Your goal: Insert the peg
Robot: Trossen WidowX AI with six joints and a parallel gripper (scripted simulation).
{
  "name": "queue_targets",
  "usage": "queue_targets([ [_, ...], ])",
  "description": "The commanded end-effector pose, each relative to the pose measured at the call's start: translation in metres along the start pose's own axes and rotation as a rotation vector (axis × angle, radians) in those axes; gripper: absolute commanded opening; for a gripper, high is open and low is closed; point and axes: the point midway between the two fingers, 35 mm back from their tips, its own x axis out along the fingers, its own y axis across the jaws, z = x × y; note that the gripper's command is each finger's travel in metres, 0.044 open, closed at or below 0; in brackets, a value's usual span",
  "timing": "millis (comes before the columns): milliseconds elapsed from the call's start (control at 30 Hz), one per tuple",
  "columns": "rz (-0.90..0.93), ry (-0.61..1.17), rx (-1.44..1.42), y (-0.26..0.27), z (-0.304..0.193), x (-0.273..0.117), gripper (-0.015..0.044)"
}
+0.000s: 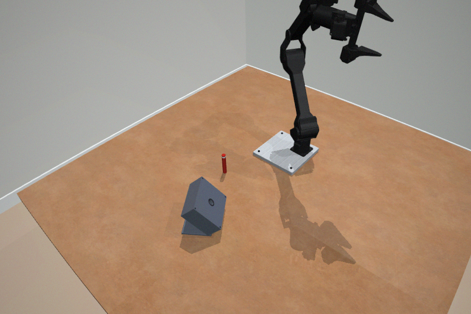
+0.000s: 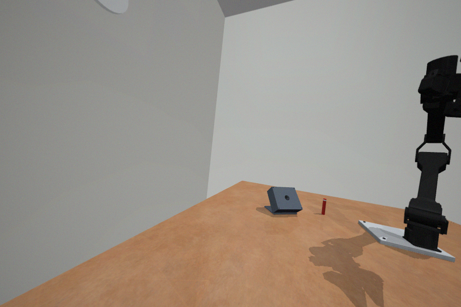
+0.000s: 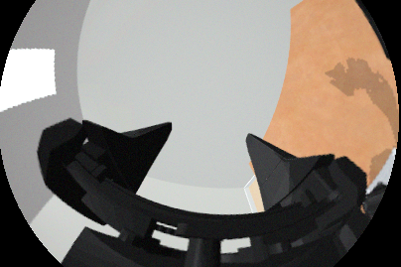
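Observation:
A slim red peg [image 1: 224,164] [image 2: 323,207] with a light ring near its top stands upright on the table, between the panel and the arm's base. The blue-grey sloped panel [image 1: 207,217] [image 2: 281,205] has one round-looking hole [image 1: 211,202] [image 2: 287,197] in its face, with nothing in it. My gripper [image 1: 387,37] [image 3: 209,132] is wide open and empty, raised high above the table and far from the peg. In the exterior view the fingers are cut off at the right edge. The wrist view shows neither peg nor panel.
The arm's light base plate [image 1: 271,150] [image 2: 392,241] lies on the brown table [image 1: 132,166] [image 2: 201,253] [image 3: 313,114], beyond the peg from the panel. Grey walls [image 1: 113,55] [image 2: 310,90] [image 3: 189,65] stand behind the table.

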Motion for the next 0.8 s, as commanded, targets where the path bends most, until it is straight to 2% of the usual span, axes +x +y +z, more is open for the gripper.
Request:
queue_targets([
  [0,-0.044,-0.057,0.059,-0.011,0.017,0.009,0.0440],
  [367,-0.152,-0.237,0.236,-0.043,0.070,0.023,0.0440],
  [767,-0.248,-0.442,0.439,-0.084,0.128,0.022,0.0440],
])
